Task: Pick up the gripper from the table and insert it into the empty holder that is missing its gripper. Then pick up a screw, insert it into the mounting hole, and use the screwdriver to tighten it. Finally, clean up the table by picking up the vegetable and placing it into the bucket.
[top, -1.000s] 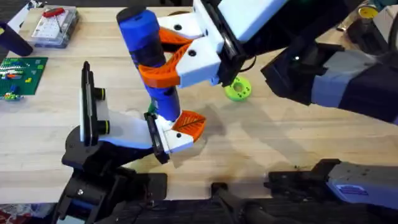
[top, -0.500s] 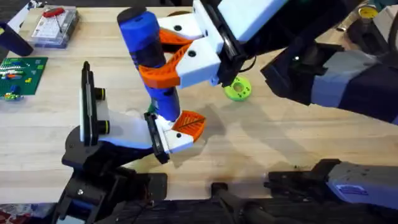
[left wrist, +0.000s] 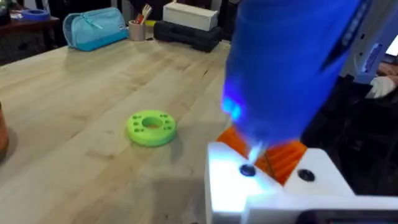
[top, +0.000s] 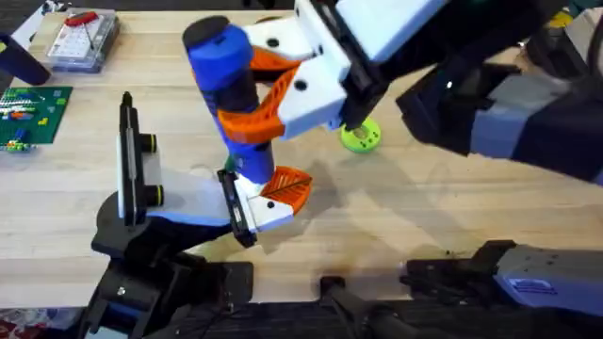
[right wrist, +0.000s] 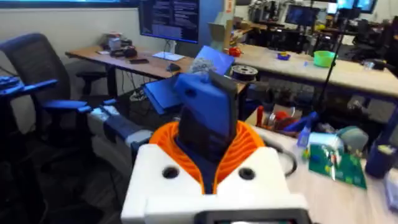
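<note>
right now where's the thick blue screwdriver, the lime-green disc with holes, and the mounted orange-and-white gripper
thick blue cylindrical screwdriver (top: 226,71): overhead view, upper body.
flat lime-green disc with holes (left wrist: 151,127): left wrist view, top face.
white block gripper with orange ribbed finger (top: 283,191): overhead view, orange finger.

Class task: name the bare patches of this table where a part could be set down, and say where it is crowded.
Bare wood lies right of the gripper and below the green disc. Another patch lies below the circuit board. It is crowded at the centre around the screwdriver.
</note>
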Action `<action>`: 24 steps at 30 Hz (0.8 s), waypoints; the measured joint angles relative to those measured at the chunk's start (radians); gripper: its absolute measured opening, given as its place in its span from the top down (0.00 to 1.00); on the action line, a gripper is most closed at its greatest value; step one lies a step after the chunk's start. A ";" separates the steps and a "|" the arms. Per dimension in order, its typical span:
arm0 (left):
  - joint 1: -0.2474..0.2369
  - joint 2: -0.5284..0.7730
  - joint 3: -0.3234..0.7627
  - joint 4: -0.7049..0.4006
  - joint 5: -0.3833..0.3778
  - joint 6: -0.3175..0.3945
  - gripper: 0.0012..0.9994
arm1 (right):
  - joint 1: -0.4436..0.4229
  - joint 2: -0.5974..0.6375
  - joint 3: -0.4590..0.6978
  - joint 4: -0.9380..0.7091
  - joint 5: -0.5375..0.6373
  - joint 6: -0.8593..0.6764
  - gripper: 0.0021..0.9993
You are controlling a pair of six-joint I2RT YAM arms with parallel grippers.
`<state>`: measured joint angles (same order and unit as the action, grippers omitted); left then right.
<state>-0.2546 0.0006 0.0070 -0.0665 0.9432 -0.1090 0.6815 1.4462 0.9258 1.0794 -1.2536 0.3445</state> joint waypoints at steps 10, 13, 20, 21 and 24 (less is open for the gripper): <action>0.000 0.000 -0.001 -0.012 -0.005 -0.004 0.99 | -0.046 -0.019 0.453 -0.280 -0.035 -0.037 0.95; 0.000 0.000 -0.001 -0.013 -0.005 -0.004 0.99 | -0.047 -0.027 0.458 -0.370 -0.036 -0.075 0.95; 0.000 0.000 -0.001 -0.013 -0.005 -0.005 0.99 | -0.068 -0.011 0.462 -0.827 0.076 -0.300 0.95; 0.000 0.000 -0.001 -0.013 -0.005 -0.004 0.99 | -0.070 -0.010 0.462 -0.891 0.120 -0.339 0.95; 0.000 0.000 -0.001 -0.013 -0.005 -0.004 0.99 | -0.091 -0.002 0.469 -1.047 0.229 -0.453 0.95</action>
<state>-0.2546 0.0006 0.0059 -0.0792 0.9382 -0.1131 0.5904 1.4444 1.3944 0.0320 -1.0247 -0.1086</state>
